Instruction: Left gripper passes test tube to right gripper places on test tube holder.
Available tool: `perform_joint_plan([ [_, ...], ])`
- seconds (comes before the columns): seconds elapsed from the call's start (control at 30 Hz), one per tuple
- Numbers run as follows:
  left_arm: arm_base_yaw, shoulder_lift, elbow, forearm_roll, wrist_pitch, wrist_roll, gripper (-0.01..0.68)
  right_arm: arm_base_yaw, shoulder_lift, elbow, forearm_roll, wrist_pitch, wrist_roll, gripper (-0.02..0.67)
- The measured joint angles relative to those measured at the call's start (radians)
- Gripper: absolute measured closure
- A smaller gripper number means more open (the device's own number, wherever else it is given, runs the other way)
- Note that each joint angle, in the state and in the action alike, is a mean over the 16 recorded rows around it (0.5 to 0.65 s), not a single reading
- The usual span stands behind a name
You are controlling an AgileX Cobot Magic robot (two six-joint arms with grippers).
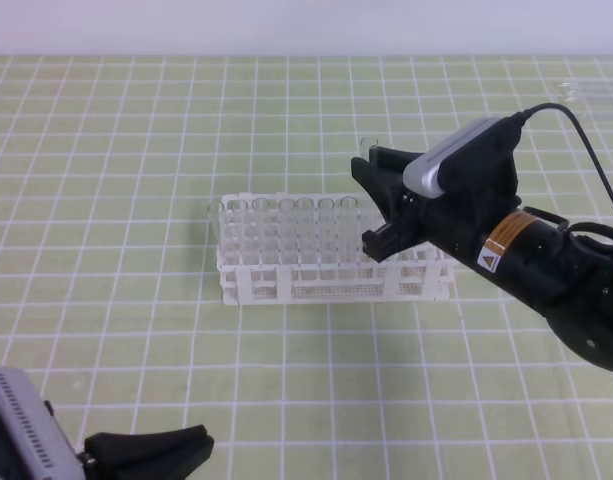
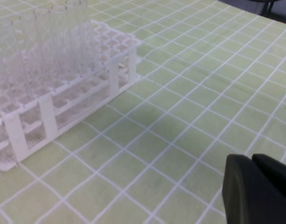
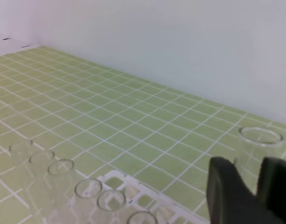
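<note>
On the green gridded worktop (image 1: 136, 150), the test tube (image 3: 259, 149) is pinched upright by the right pincer (image 1: 386, 200) above the test tube holder's (image 1: 286, 280) right end, presumably for lowering, while the left pincer (image 1: 151, 450) is parked near-left, pressed together.

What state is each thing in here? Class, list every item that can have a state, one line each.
left gripper: low near the front edge, holding nothing; open or shut unclear.
right gripper: above the rack's right end, shut on the test tube.
test tube: upright between the right gripper's jaws, open mouth up, not yet in a hole.
test tube holder: standing on the mat, partly filled with a row of clear tubes near the front.
</note>
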Motion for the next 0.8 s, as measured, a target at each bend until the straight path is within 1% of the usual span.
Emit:
perform_joint_plan([
  [0.8,0.0,0.003,0.0,0.001,0.023,0.001,0.672,-0.004,0.021,0.02,0.018,-0.004,0.0,0.631],
])
